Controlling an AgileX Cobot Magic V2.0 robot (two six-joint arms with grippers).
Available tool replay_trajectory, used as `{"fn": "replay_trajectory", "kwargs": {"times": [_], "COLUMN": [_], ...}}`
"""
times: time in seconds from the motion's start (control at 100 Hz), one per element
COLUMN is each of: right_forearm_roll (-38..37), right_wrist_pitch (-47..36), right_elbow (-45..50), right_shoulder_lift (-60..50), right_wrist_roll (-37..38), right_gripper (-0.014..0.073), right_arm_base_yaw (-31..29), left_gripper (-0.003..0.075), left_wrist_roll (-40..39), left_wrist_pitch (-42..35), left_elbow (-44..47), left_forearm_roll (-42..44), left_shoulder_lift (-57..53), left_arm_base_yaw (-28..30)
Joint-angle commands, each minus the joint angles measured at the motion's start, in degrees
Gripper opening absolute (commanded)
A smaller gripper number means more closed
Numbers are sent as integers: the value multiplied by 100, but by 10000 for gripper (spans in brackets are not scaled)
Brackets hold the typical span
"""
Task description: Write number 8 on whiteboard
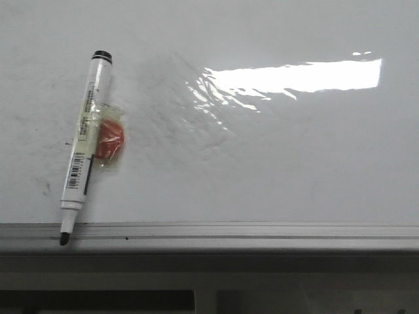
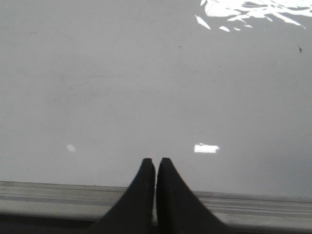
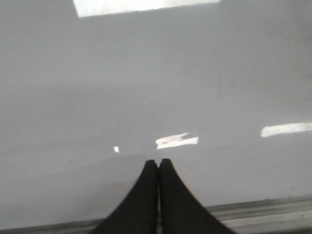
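Bright rectangular glare patch (image 1: 294, 75) from overhead light, upper right of the glossy white surface, with ragged streaks trailing off its left end. Smaller light reflections (image 2: 206, 148) show in the wrist views too (image 3: 177, 141). Below the front edge, a dark shadowed strip (image 1: 209, 263), then pale horizontal furniture frame (image 1: 209, 282) with dark openings underneath. Room dim otherwise; walls and floor not visible.

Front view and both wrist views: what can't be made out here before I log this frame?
- Marker label print: front view, too small to read.
- Orange piece taped beside the marker: its wrapper blurs what it is.
- Whiteboard surface under the glare: washed out.
- Left claw and right claw: absent from the front view; wrist views cut off everything behind the fingertips.
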Motion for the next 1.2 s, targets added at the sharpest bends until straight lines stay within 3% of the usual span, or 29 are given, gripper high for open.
{"fn": "replay_trajectory", "kwargs": {"times": [0.0,0.68,1.0,1.19], "right_forearm_roll": [-4,-4,-4,-4], "right_wrist_pitch": [-144,-149,-1244,-1433], "right_elbow": [73,73,73,73], "right_shoulder_lift": [-126,-126,-126,-126], "right_wrist_roll": [-43,-43,-43,-43], "right_gripper": [-64,-63,-63,-64], "right_arm_base_yaw": [-41,-3,-3,-3], "left_gripper": [-20,-20,-20,-20], "left_wrist_roll": [-71,-71,-71,-71], "left_wrist_pitch": [-270,-341,-1194,-1442], "left_elbow": [221,221,221,221], "left_forearm_roll": [-9,216,484,484], "left_shoulder_lift": [-161,-161,-161,-161], "left_arm_base_yaw": [6,6,6,6]}}
